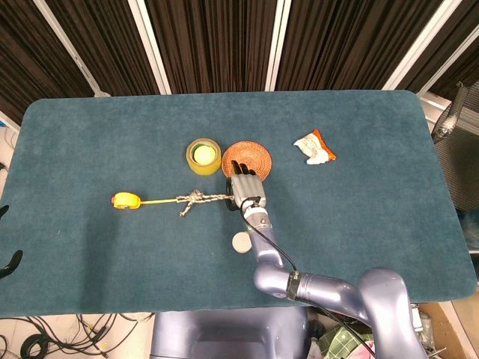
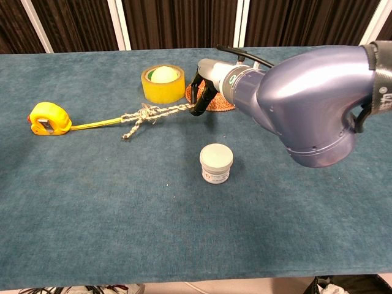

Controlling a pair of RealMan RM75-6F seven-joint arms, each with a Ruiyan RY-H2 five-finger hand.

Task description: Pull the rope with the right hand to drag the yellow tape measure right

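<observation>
The yellow tape measure lies at the left of the blue table, its yellow blade pulled out to the right. A knotted rope is tied to the blade and runs right to my right hand. That hand lies palm down over the rope's end, and its dark fingers curl down and grip it. Of my left hand only two dark fingertips show at the left edge of the head view, apart and holding nothing.
A roll of yellow tape and an orange woven coaster sit just behind the right hand. A small white jar stands in front of it. A crumpled white-and-orange wrapper lies further right.
</observation>
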